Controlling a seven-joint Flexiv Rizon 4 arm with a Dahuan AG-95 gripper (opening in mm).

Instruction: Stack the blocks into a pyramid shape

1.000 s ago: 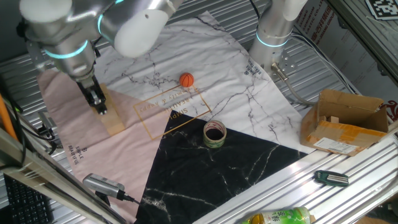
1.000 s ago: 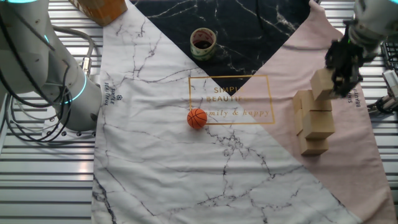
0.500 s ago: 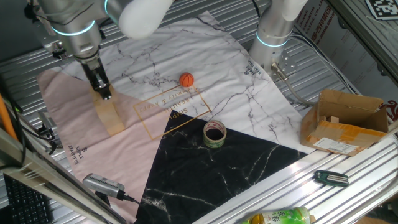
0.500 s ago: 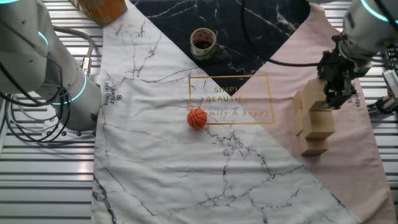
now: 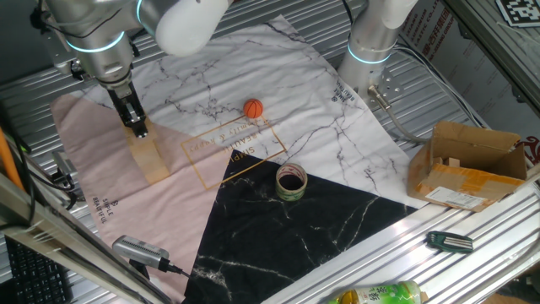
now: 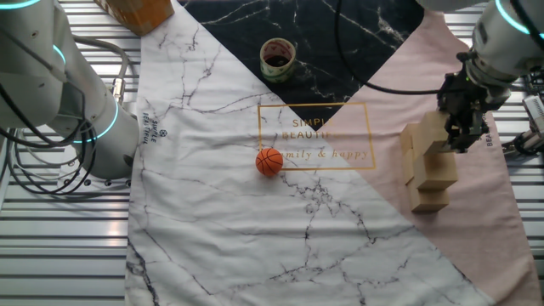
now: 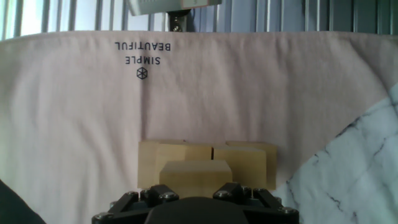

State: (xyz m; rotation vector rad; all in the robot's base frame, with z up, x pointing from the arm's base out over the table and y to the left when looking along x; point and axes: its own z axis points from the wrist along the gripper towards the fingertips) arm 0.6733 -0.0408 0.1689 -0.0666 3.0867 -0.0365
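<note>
The cloth (image 6: 255, 229) covers most of the table, marble-print white, black and pink panels; your work is on the pink panel at the edge. The arm (image 5: 93, 34) reaches down over the blocks (image 6: 429, 161), which sit bunched in a tight stack there, well apart from the cardboard box (image 5: 468, 169), the tape roll (image 6: 277, 56) and the orange ball (image 6: 269, 161). In the hand view you see a lower row with a second row on it and one cube nearest the camera, right under the fingers. The gripper (image 6: 463, 136) is at the top cube; its jaws clamp that cube. Judgement on handling: plain wooden cubes, light, stiff, not fragile, faces fairly smooth. Take each by two opposite flat faces, centred, fingers square to the sides. A stack this light would probably shift at a nudge, so any lift should go straight up.
</note>
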